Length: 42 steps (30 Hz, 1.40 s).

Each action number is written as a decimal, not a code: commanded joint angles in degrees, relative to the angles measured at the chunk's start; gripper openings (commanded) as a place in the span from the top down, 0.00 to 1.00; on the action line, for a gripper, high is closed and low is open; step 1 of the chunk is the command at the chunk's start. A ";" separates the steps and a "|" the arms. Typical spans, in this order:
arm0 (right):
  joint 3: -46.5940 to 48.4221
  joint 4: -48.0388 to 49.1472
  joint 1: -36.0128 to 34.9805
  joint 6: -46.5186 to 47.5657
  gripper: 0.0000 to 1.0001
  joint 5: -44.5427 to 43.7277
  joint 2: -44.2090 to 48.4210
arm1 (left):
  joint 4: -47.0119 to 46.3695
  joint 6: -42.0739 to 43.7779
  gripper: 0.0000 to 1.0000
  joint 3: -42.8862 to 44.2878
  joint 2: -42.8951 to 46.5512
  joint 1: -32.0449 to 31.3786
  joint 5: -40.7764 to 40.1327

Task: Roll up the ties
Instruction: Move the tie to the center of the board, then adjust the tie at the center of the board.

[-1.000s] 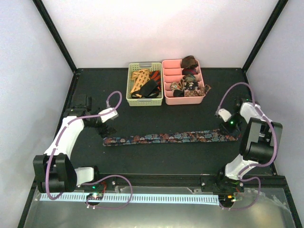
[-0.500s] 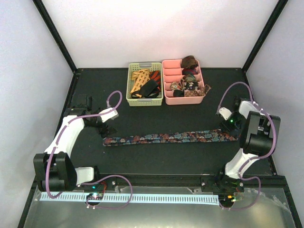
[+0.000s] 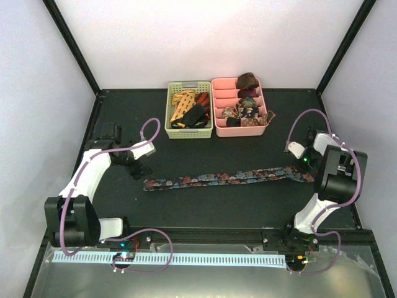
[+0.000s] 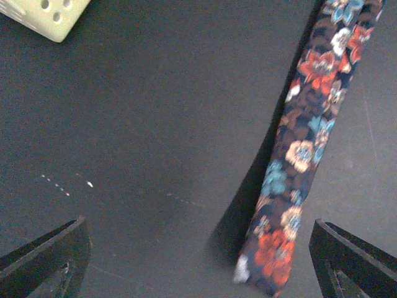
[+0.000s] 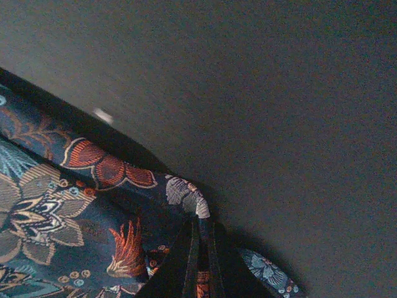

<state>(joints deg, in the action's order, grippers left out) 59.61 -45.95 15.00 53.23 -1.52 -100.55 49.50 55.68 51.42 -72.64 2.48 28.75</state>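
— Right gripper, seen from overhead, is down on the wide end of the floral tie, over at the right side of the table. The left gripper sits just off the narrow end, not touching it.

— And the tie itself?

— It's a flat, long strip across the middle, with no turn in it anywhere. Behind it, the green basket has loose ties heaped in it: orange lattice, red, black. The pink tray beside it holds several small coils, so some look finished.

— What does the left wrist camera give you?

— Its fingers are spread wide, one in each bottom corner, with bare table and the tip of the tie between them. The tie's narrow tip lies near the right-hand finger but apart from it. A corner of the basket shows at top left.

— And the right wrist?

— The jaws are pressed together, with the patterned fabric bunched up against them. I'd say they're pinching a fold of the wide end.

— So how far along are we?

— Early, by my reckoning. This tie has been caught by one end, but the rolling hasn't begun. The heap in the basket is all to do after it.
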 commanded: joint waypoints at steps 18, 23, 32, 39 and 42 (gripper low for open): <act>6.13 16.38 19.36 22.14 0.75 -13.55 1.39 | -4.45 -5.32 0.01 5.62 -1.85 -6.28 1.45; 8.42 11.09 19.22 19.32 0.35 -7.51 6.12 | -10.28 -15.80 0.01 8.04 1.40 -5.94 -0.07; 19.75 -6.23 16.68 9.09 0.00 22.47 14.14 | -20.68 -21.51 0.01 7.92 7.27 -5.67 3.28; 26.41 -26.74 9.91 18.24 0.00 47.58 10.75 | -16.31 -16.34 0.01 6.98 5.15 -10.74 10.10; 22.47 -26.21 0.60 16.00 0.00 45.29 10.56 | -16.53 -16.07 0.01 5.31 2.96 -15.60 9.30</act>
<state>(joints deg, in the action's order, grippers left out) 85.19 -63.20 24.45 67.35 35.03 -88.73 31.20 37.80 57.63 -67.07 -8.27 35.53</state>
